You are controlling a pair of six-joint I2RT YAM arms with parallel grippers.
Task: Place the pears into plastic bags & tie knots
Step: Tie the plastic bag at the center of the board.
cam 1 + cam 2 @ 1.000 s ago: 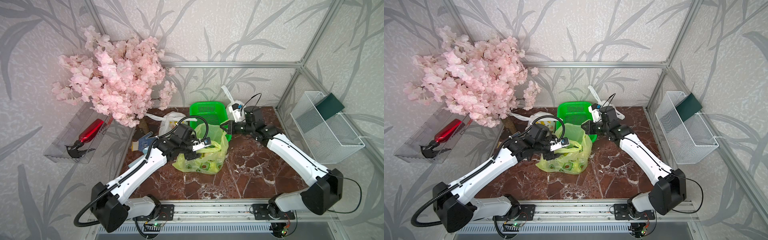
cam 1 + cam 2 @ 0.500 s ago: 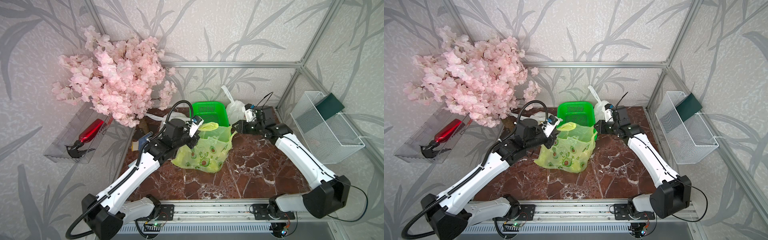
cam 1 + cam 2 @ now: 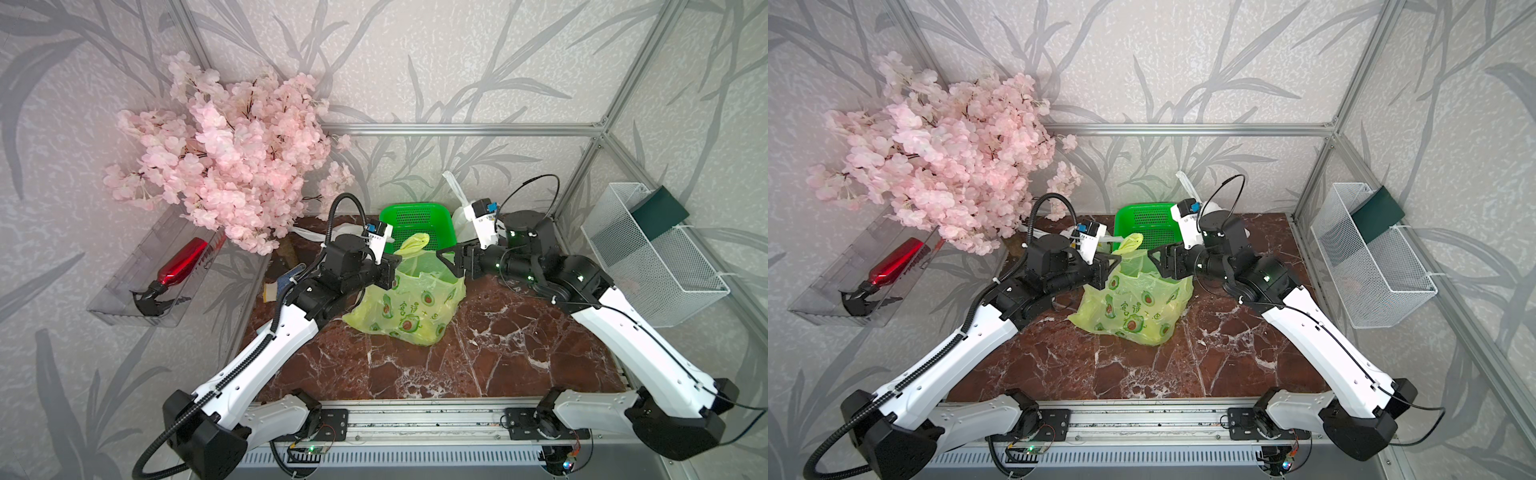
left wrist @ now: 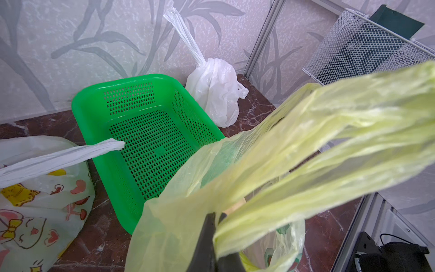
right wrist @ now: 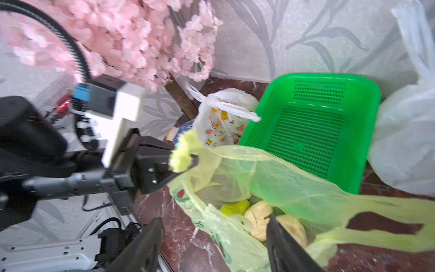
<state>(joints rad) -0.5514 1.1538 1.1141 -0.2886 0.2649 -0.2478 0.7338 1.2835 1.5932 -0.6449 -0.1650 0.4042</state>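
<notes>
L claw (image 4: 215, 220) pinching yel-green bag (image 3: 407, 303) handle | R claw (image 5: 214, 219) agape beside it | pears (image 5: 259, 219) inside | white bag (image 4: 214, 94) + print bag (image 4: 42, 200) look tied | last knot pending

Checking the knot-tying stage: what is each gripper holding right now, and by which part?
The left gripper is shut on one handle of the yellow-green bag; the right gripper is open, holding nothing.

text | yellow-green bag (image 3: 409, 309) | green Chinese characters, too small to read
</notes>
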